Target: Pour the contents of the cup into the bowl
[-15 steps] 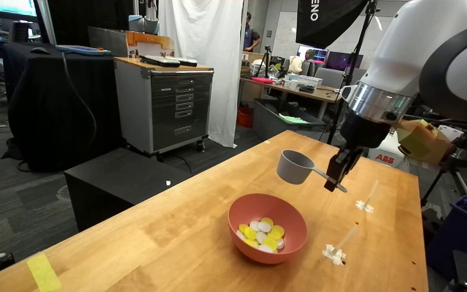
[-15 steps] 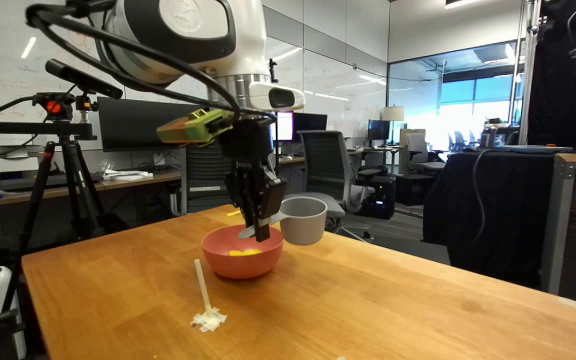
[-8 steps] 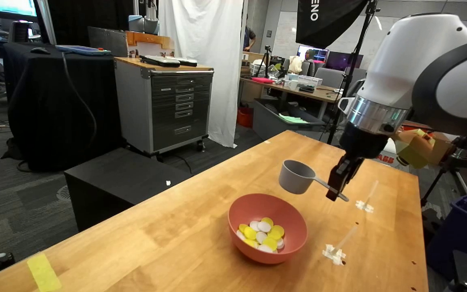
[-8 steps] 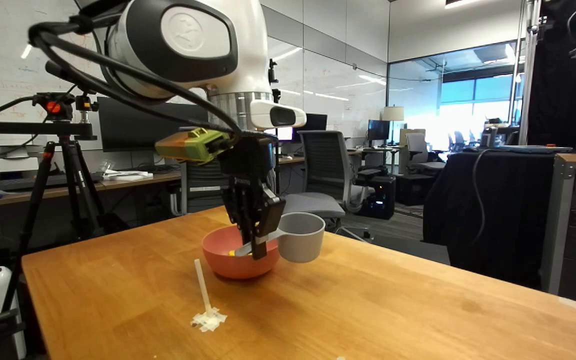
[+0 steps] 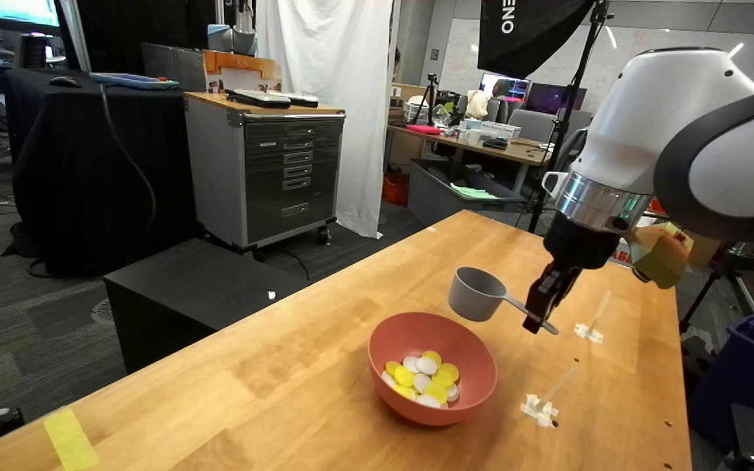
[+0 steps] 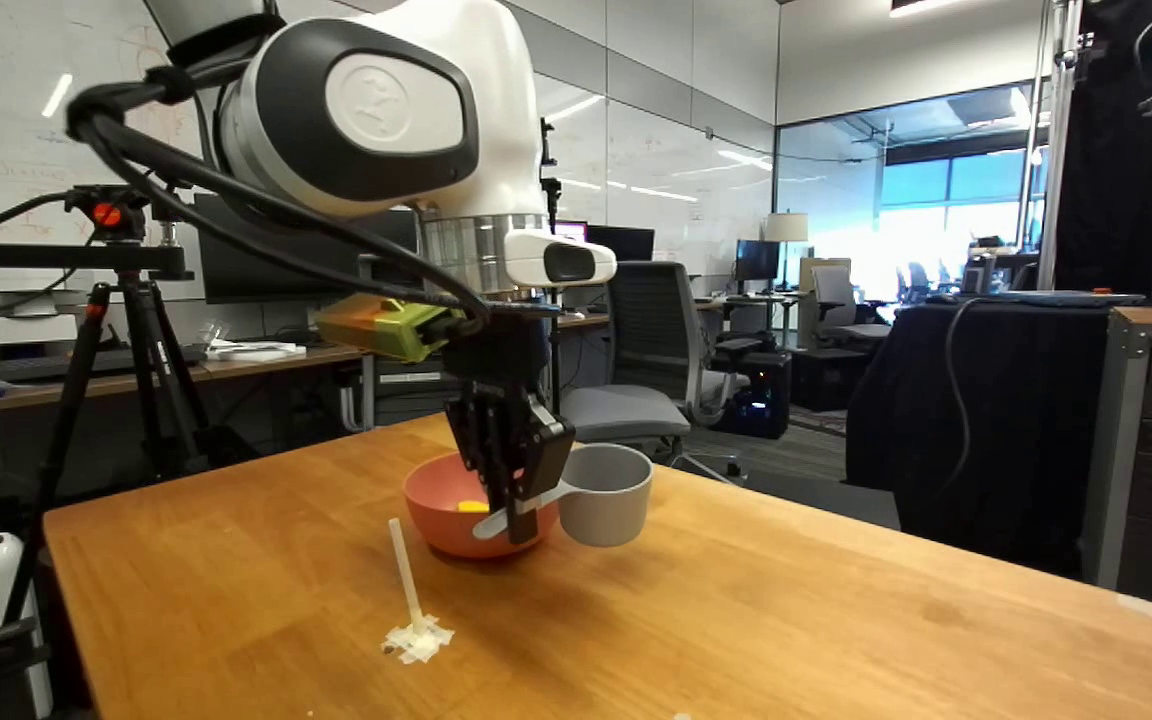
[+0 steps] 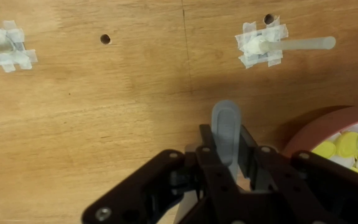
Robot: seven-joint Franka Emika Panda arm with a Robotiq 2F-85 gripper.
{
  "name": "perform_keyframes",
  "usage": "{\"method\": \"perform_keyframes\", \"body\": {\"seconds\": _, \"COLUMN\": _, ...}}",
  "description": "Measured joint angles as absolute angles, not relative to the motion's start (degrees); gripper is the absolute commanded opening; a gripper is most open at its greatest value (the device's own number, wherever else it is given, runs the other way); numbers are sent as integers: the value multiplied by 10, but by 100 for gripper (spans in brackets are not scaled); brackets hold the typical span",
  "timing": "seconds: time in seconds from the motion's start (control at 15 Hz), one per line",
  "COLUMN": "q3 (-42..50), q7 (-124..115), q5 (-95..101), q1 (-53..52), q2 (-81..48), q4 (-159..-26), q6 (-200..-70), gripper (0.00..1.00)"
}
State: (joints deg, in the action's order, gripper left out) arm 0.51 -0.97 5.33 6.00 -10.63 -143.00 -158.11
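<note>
Above wooden tabletop [image 5: 272, 373], sinks lower than a second ago with grey cup [image 5: 474, 301], nearly upright beside pink bowl [image 5: 426, 333]; pinches cup handle [image 7: 226, 130] between nearly closed fingers [image 6: 522, 529]. With discs [image 5: 421, 382] already in bowl, probably done pouring, now setting down.

At the top of an exterior view, the letters "ENO" run down a black softbox [image 5: 529, 40]; below, partly covered red lettering on a white casing [image 5: 622, 254] shows "AB." Handwriting on a whiteboard [image 6: 6, 110] is too faint to read, and a pale emblem [image 6: 376, 112] marks the robot arm [image 6: 502, 100].
</note>
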Motion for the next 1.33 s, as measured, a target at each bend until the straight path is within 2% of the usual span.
{"method": "perform_keyframes", "body": {"seconds": 0.87, "q3": 40, "q7": -10, "q5": 66, "q1": 58, "q2": -150, "q4": -1427, "q6": -1624, "gripper": 11}}
{"method": "perform_keyframes", "body": {"seconds": 0.93, "q3": 42, "q7": -10, "q5": 66, "q1": 57, "q2": -152, "q4": -1426, "q6": -1624, "gripper": 16}}
{"method": "perform_keyframes", "body": {"seconds": 1.0, "q3": 43, "q7": -10, "q5": 66, "q1": 56, "q2": -154, "q4": -1426, "q6": -1624, "gripper": 30}}
{"method": "perform_keyframes", "body": {"seconds": 1.13, "q3": 47, "q7": -10, "q5": 66, "q1": 55, "q2": -158, "q4": -1423, "q6": -1624, "gripper": 38}}
{"method": "perform_keyframes", "body": {"seconds": 1.33, "q3": 52, "q7": -10, "q5": 66, "q1": 54, "q2": -163, "q4": -1417, "q6": -1624, "gripper": 55}}
